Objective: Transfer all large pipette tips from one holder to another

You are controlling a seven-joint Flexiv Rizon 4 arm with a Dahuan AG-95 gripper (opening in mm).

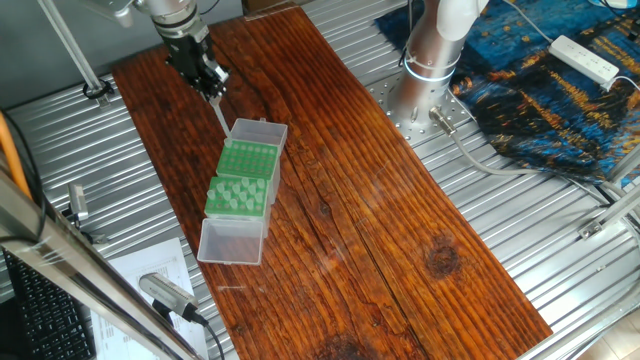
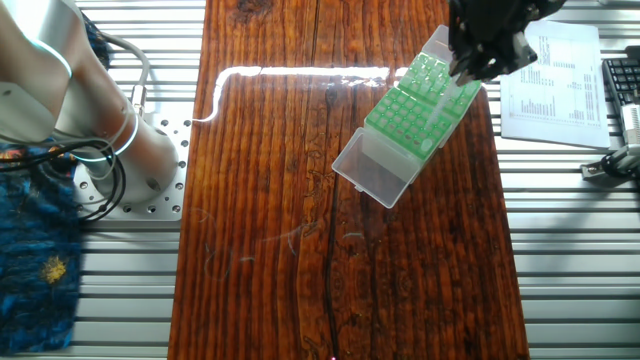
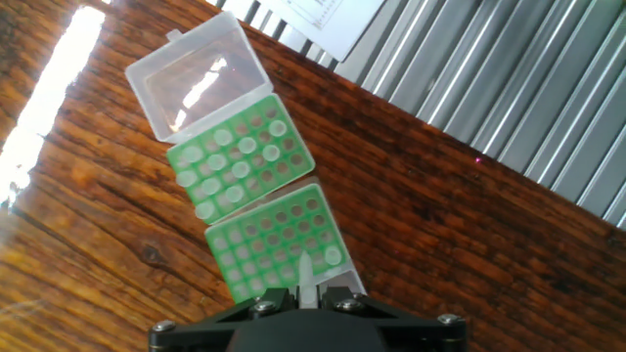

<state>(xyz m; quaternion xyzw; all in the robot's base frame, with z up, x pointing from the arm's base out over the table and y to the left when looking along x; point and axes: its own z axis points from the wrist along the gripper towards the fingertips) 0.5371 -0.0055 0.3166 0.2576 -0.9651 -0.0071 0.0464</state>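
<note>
Looks like a robotics lab bench (image 1: 400, 230): dark wood planks laid over ribbed aluminium decking, arm base (image 1: 425, 65) bolted straight onto the metal. Green pipette-tip racks (image 1: 243, 178) with clear hinged lids out on the wood, printed sheets (image 2: 555, 70) and a keyboard (image 2: 622, 65) at the edge. Power strip (image 1: 585, 58) on patterned blue cloth, cables trailing.

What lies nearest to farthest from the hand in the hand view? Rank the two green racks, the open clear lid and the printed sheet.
From the hand, which grips a large pipette tip:
1. Nearly empty green rack, just ahead of it.
2. Fuller green rack, next beyond.
3. Open clear lid, at that rack's far end.
4. Printed sheet, off the board, farthest.
</note>
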